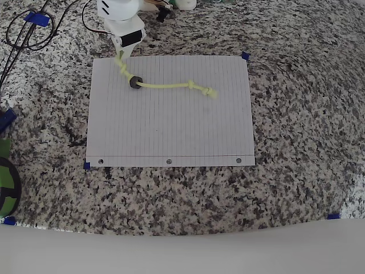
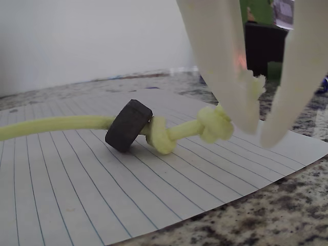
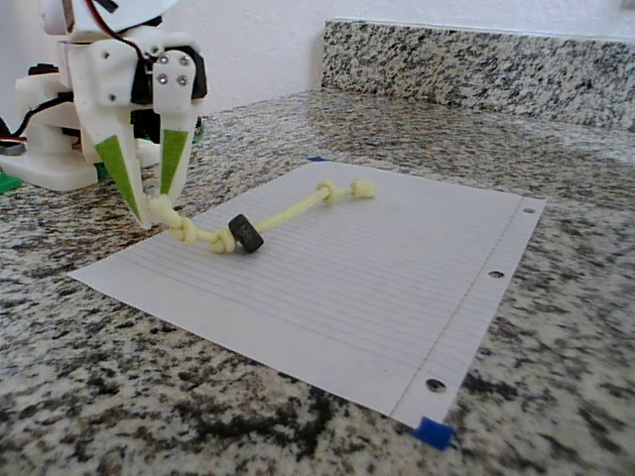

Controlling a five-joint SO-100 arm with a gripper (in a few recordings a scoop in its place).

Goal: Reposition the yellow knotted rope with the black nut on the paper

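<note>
White tool point(image 2: 254, 115) fingers apart round yellow knotted rope point(image 2: 169, 134) end, black nut point(image 2: 128, 125) nr knot, on paper point(image 2: 77, 195).

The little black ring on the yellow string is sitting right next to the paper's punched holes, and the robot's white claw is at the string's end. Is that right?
Not quite. The small black ring-shaped nut sits near the edge opposite the holes of the white lined paper, in the overhead view. The white gripper is at the yellow knotted cord's end.

We are working at a home kitchen counter: speckled grey-black granite worktop point(image 3: 556, 327) with matching granite backsplash point(image 3: 476, 59).
</note>
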